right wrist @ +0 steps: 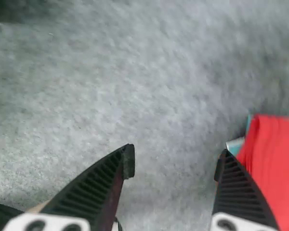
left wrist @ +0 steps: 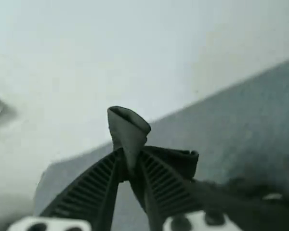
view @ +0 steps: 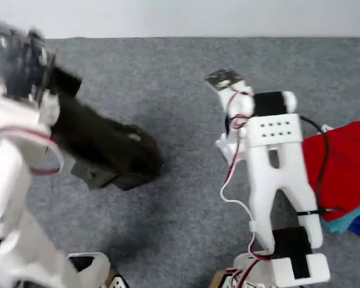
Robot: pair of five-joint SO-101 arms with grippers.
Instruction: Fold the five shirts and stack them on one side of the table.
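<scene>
Grey cloth-covered table below a pale wall. Left gripper held high, jaws clamped on a bunched fold of a dark shirt, rest of the cloth trailing below the jaws down to the table. Right gripper low over bare covering, jaws wide apart, nothing between them. Just outside one right finger, a folded stack: red on top, teal and blue edges beneath. Judged past halfway: at least three stacked, dark shirt yet to fold, remainder uncertain
</scene>
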